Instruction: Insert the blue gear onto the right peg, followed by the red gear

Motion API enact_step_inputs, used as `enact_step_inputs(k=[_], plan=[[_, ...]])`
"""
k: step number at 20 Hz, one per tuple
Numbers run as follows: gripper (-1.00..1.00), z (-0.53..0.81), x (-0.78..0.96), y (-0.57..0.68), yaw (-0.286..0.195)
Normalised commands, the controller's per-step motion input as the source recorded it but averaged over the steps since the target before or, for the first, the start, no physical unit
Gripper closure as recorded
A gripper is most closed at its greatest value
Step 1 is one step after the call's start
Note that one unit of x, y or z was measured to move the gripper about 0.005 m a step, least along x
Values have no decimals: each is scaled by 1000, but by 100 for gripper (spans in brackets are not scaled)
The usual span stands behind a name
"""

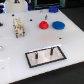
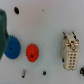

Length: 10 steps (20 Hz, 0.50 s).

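The white rectangular plate with a black border (image 1: 46,56) holds only two short dark upright pins; the right peg (image 1: 52,51) is bare. The flat round bright-blue gear (image 1: 59,24) and the smaller bright-red gear (image 1: 44,24) lie near each other on the white table (image 1: 15,55), well apart from the plate. A beige blocky connector (image 1: 19,27) stands farther toward the exterior view's left. The wrist view alone shows a teal gripper finger (image 2: 3,27) overlapping the blue gear's edge; whether the gripper is clenched or released cannot be told.

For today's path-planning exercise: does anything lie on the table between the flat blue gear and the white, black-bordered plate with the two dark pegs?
A small dark piece does. In the exterior view, white table with that piece on it separates the blue gear from the peg plate; the red gear sits beside the blue gear.
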Motion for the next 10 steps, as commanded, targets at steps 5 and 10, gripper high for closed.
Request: enact_step_inputs(k=[5, 10], plan=[[-100, 0, -282, 278, 0], [-100, -9, -519, 436, 0]])
